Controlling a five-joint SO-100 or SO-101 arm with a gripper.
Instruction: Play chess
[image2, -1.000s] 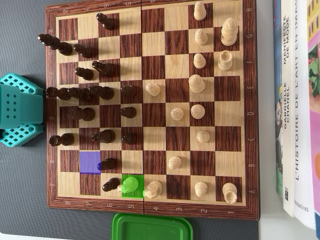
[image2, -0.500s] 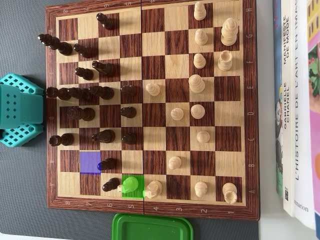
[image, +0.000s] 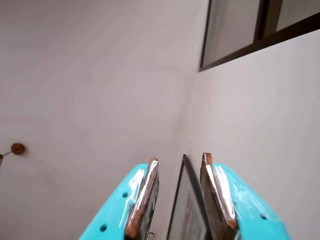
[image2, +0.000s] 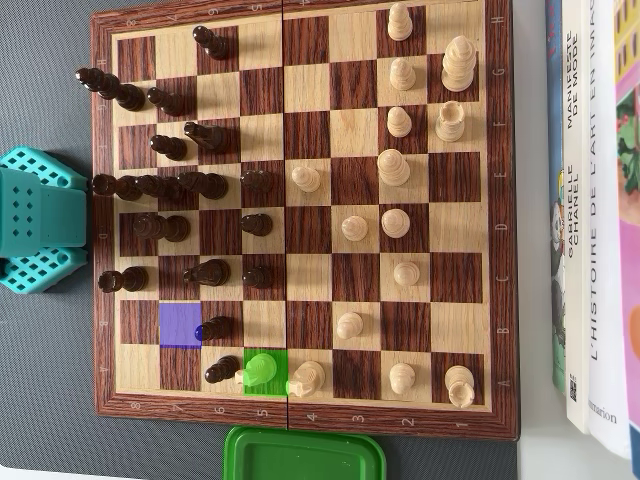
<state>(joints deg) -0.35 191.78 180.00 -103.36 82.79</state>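
Observation:
In the overhead view a wooden chessboard lies on a grey mat. Dark pieces crowd its left half and light pieces stand on its right half. One square near the bottom is tinted green, and the piece on it looks green too. Another square is tinted blue, with a dark piece right beside it. The teal arm sits off the board's left edge. In the wrist view my gripper points up at a bare wall, open, with nothing between its brown-padded fingers.
A green plastic lid lies just below the board's bottom edge. Books are lined up along the right side. The wrist view shows only walls, a dark picture frame and a window frame.

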